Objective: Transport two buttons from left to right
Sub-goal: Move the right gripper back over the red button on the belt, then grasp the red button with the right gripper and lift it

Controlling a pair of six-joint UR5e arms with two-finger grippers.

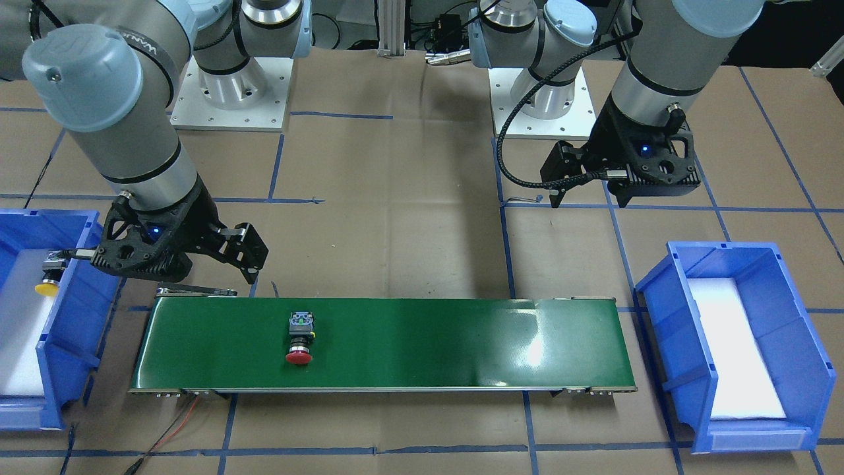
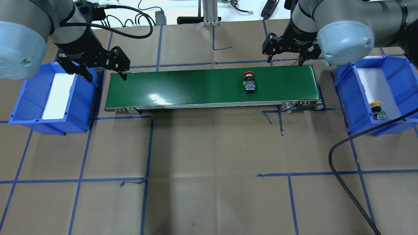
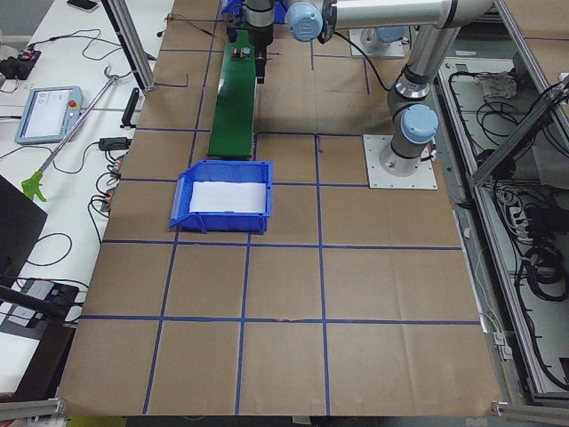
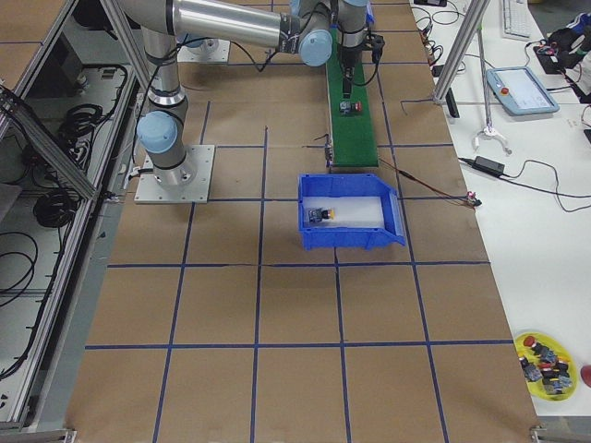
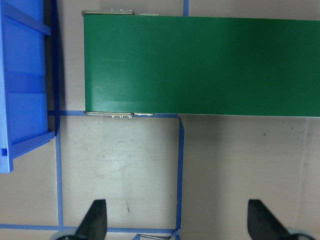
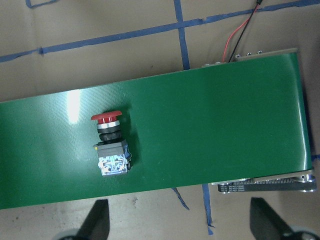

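Observation:
The red-capped button (image 2: 249,82) lies on its side on the green conveyor belt (image 2: 196,86), toward the belt's right end; it also shows in the front view (image 1: 300,338) and the right wrist view (image 6: 111,146). The yellow-capped button (image 2: 377,110) lies in the right blue bin (image 2: 343,88), also seen in the front view (image 1: 47,277). My right gripper (image 2: 285,58) is open and empty, hovering over the belt's near edge near the red button. My left gripper (image 2: 106,75) is open and empty at the belt's left end, next to the left blue bin (image 2: 29,101).
The left bin holds only a white liner (image 2: 58,94). A black cable (image 2: 343,169) loops over the table at front right. A red wire (image 1: 178,422) runs from the belt's right end. The two arm bases (image 1: 231,86) stand in front of the belt.

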